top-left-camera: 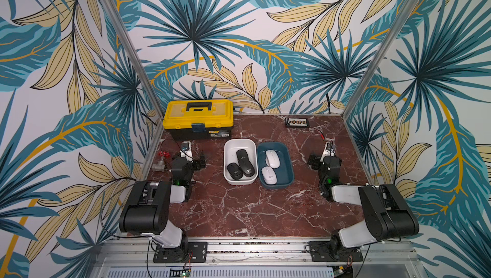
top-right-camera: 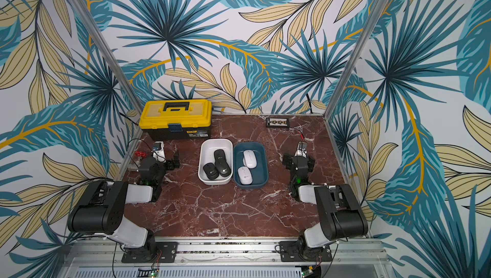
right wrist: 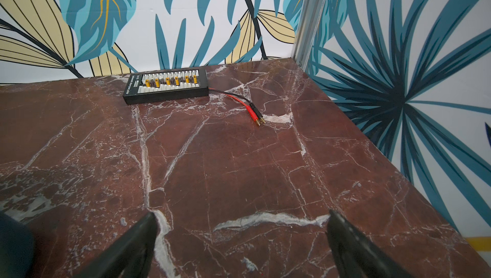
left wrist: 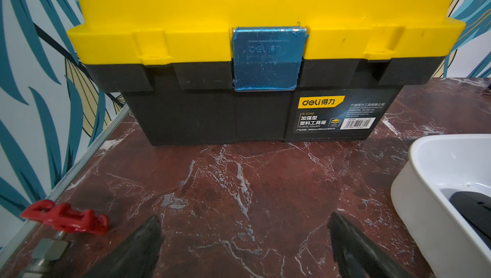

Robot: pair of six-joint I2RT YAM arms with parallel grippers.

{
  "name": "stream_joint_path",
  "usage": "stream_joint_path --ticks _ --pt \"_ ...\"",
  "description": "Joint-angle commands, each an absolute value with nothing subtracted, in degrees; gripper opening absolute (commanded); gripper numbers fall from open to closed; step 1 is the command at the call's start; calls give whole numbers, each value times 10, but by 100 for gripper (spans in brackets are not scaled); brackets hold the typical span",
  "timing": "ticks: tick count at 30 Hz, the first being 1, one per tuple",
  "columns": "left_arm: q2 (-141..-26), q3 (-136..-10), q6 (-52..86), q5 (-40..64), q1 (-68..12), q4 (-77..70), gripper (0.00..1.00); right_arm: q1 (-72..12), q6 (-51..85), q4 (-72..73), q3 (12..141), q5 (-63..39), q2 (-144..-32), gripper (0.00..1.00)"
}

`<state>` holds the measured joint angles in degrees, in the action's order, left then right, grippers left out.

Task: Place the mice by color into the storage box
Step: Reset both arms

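Observation:
Three black mice (top-left-camera: 234, 170) (top-right-camera: 211, 171) lie in the white storage box (top-left-camera: 228, 154) (top-right-camera: 203, 157) at mid-table; two of them sit end to end. Two white mice (top-left-camera: 272, 158) (top-right-camera: 249, 158) lie in the blue storage box (top-left-camera: 286, 169) (top-right-camera: 261, 170) right beside it. My left gripper (left wrist: 244, 226) (top-left-camera: 186, 158) hovers open and empty to the left of the boxes, facing the toolbox. The left wrist view catches the white box's corner (left wrist: 425, 178) with a black mouse (left wrist: 473, 210) inside. My right gripper (right wrist: 240, 223) (top-left-camera: 325, 157) is open and empty over bare marble to the right.
A shut yellow-and-black toolbox (top-left-camera: 199, 119) (left wrist: 265, 50) stands at the back left. A red-handled valve (left wrist: 66, 216) (top-left-camera: 162, 158) lies by the left edge. A black connector board (right wrist: 166, 86) (top-left-camera: 297, 123) with red and black leads (right wrist: 252, 111) lies at the back right. Walls close three sides.

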<state>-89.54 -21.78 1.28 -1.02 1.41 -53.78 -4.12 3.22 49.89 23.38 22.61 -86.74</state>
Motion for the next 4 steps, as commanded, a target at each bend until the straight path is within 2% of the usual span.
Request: stream_joint_path --ticks 1,4 --pt "-897 -214 6 -6 17 -554 100 -40 38 505 229 221 -868 99" --pt "-898 -214 7 -5 17 -554 100 -40 38 508 226 222 -865 100"
